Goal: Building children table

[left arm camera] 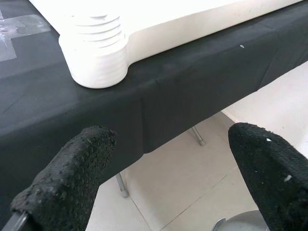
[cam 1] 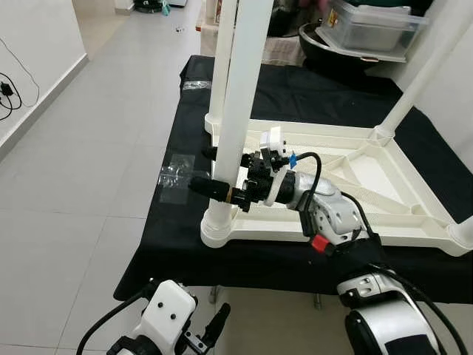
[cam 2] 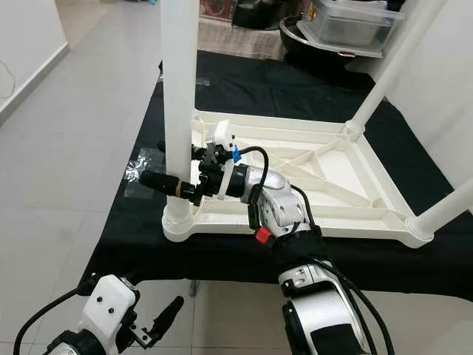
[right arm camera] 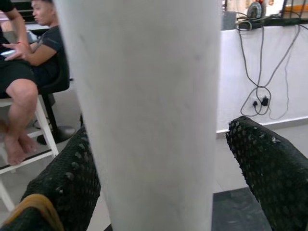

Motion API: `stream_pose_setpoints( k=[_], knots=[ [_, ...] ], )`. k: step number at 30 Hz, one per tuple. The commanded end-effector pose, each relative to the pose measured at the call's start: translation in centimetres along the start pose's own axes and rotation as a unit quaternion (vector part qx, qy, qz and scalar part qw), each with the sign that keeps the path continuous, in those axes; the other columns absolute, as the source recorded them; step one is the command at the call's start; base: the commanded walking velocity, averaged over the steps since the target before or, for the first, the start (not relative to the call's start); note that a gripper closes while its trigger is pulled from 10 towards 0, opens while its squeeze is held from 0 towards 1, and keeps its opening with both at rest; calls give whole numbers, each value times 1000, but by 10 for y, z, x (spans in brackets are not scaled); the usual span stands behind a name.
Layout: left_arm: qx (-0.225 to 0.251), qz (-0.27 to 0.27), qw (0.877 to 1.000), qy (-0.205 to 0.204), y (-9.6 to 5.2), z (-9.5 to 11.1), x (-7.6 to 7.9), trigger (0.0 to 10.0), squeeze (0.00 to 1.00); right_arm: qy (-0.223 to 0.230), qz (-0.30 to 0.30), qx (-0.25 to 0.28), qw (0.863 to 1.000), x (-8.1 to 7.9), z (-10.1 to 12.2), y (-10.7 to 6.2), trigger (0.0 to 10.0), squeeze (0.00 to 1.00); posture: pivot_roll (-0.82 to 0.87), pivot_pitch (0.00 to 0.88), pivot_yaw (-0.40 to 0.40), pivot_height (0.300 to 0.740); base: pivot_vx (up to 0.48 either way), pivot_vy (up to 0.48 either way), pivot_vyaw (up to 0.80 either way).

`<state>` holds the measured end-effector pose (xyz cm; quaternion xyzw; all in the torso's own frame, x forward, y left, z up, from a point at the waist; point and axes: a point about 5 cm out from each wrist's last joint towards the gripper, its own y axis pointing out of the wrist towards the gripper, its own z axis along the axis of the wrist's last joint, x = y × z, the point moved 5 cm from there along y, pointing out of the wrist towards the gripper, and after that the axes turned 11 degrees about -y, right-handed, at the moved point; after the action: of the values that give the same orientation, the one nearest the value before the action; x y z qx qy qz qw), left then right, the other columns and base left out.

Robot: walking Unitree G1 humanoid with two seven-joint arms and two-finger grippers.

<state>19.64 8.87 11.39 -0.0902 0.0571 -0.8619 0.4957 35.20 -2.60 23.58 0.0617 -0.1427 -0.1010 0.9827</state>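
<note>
The right gripper (cam 1: 215, 171), fingers spread wide, straddles the near-left table leg (cam 1: 240, 96), whose long axis stands vertical, pointing up from the corner socket of the upturned white table top (cam 1: 347, 166) on the black-covered bench (cam 1: 295, 92); the left gripper (cam 1: 211, 330) is held open in front of the table.

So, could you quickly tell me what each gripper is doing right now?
Left gripper: open, holding nothing, in front of the table edge.
Right gripper: fingers around the near white table leg, not clamped.
</note>
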Motion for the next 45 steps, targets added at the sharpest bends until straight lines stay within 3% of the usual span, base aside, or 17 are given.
stream_pose_setpoints(
  k=[1,11,12,13,30,32,33,34,38,39,44,45],
  knots=[
    [-6,1,1000,1,-2,-1,1,10000,0,-4,5,-3,1000,1,-1,-3,10000,0,160,141,-148,740,0,0,0],
    [-6,2,1000,2,-2,-1,1,10000,0,-15,17,1,1000,3,3,-4,10000,0,161,143,-147,740,0,0,0],
    [-6,2,1000,2,-2,-1,1,10000,0,-17,15,3,1000,3,4,-3,2510,0,161,143,-147,740,0,0,0],
    [-6,2,1000,2,-2,-1,1,10000,0,-17,12,4,1000,5,4,-3,0,0,160,144,-144,740,0,0,0],
    [-6,4,1000,0,-1,0,-3,10000,0,-23,0,11,1000,1,3,-6,0,0,154,154,-137,740,0,0,0],
    [-6,5,1000,1,-1,0,-3,10000,0,-25,-15,9,1000,1,2,-7,0,0,152,159,-132,740,0,0,0],
    [-5,5,1000,1,0,1,-5,10000,0,-35,-65,-1,997,5,-2,-13,0,0,149,159,-133,740,0,0,0],
    [-5,5,1000,0,1,1,-5,10000,0,-38,-78,-4,996,6,-3,-15,0,0,149,159,-133,740,0,0,0],
    [-5,5,1000,0,1,1,-6,10000,0,-40,-83,-5,996,7,-3,-15,0,0,149,159,-133,740,0,0,0],
    [-2,9,1000,-2,2,2,-7,10000,0,-42,-123,-15,991,13,-5,-20,0,0,142,160,-129,740,0,0,0],
    [-2,9,1000,-2,2,2,-7,10000,0,-42,-123,-15,991,13,-5,-20,0,0,142,160,-129,740,0,0,0],
    [1,13,1000,-4,3,3,-9,10000,0,-45,-174,-32,983,19,-10,-29,0,0,137,163,-126,740,0,0,0]
  ],
)
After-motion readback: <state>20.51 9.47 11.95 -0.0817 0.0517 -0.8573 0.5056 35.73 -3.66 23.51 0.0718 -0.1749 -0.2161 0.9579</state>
